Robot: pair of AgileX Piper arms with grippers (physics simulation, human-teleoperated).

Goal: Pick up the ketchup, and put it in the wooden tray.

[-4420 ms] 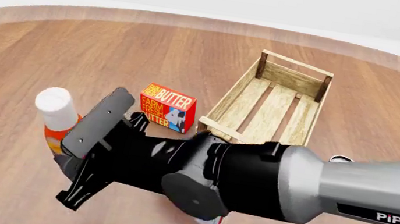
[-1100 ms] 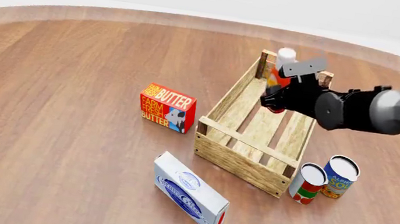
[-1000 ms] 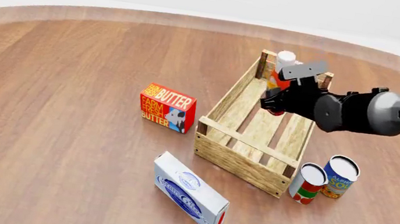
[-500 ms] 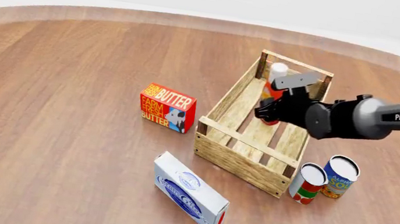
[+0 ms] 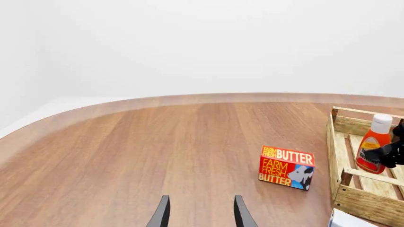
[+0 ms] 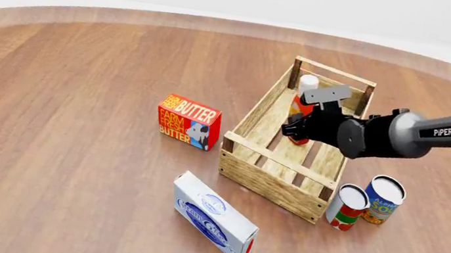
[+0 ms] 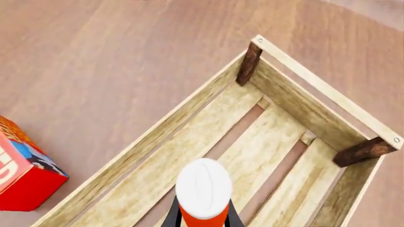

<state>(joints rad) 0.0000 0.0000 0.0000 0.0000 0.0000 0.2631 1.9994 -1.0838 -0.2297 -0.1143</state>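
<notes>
— Where is the ketchup [image 6: 303, 101]?
— Upright inside the wooden tray [image 6: 266, 165], right of center in the front view, toward the tray's far end.
— And the right hand [image 6: 300, 125]?
— Pinching the bottle's body, white cap poking above it.
— The left hand [image 5: 200, 215]?
— Spread, 2 fingers apart over bare surface [image 6: 84, 60], at the frame's lower left.
— Anything nearby?
— A butter box [image 6: 188, 121] left of the tray.

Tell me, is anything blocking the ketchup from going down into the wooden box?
Nothing visible is in the way. The right gripper holds the ketchup upright inside the wooden tray, and only bare slats show under it. Whether it already touches them can't be told.
</notes>
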